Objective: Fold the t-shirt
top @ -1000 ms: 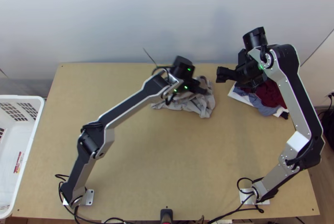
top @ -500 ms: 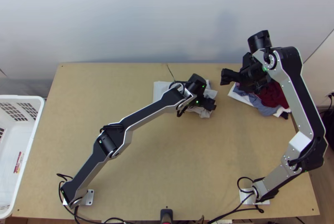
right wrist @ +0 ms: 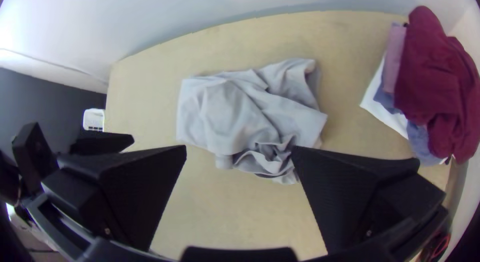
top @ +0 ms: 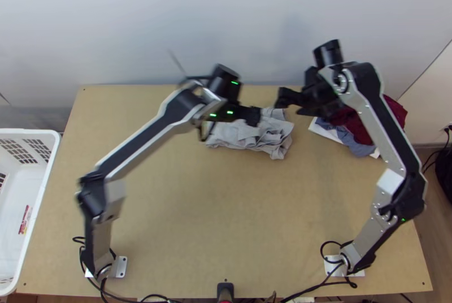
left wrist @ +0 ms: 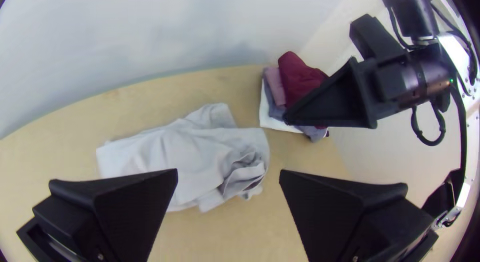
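The light grey t-shirt [top: 243, 138] lies bunched and crumpled toward the back of the table. My left gripper [top: 258, 115] is above it in the top view, while my right gripper [top: 278, 99] hangs up and to the right of the cloth. In the left wrist view, the left gripper [left wrist: 228, 174] has its fingers wide apart, with the rumpled shirt [left wrist: 200, 152] beyond them. The right gripper [right wrist: 239, 152] is likewise spread in the right wrist view, and the shirt [right wrist: 225, 116] lies uncovered there except for a small part behind one finger. Neither holds cloth.
A pile of folded clothes, dark red on top [top: 398, 112], lies at the table's back right, partly under the right arm. A white plastic basket [top: 34, 152] stands off the left edge. A wall rises behind the table [top: 169, 235].
The left arm swung right over the shirt, then back left and up. The right gripper has moved left, closer to the shirt. The cloth looks rearranged, its left part lying flatter half a second ago.
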Action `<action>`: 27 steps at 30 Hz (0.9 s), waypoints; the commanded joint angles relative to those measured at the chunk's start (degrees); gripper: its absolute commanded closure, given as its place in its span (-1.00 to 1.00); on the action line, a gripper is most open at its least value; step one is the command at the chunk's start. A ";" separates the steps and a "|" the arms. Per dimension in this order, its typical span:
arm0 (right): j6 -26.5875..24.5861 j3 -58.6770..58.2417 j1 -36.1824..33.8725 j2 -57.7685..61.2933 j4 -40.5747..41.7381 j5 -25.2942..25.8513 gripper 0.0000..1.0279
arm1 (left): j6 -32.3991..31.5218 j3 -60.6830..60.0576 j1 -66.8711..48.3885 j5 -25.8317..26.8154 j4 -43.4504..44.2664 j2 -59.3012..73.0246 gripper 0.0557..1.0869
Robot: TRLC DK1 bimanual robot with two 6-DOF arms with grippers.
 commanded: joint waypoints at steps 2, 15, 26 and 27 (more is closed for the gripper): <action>-2.02 4.68 10.15 7.49 2.50 0.98 -0.91 | 1.58 -19.91 7.61 0.42 -2.41 -17.95 -0.92; -2.19 6.44 23.95 16.98 2.41 0.90 -0.91 | -0.53 -36.78 17.81 -0.46 -1.54 -30.25 -0.92; -3.95 5.38 19.56 24.80 3.47 3.27 -0.91 | -1.32 -40.12 18.86 -2.74 0.31 -30.96 -0.92; -3.95 5.73 18.24 24.80 3.82 3.44 -0.91 | -1.32 -40.30 18.86 -2.83 0.40 -30.96 -0.92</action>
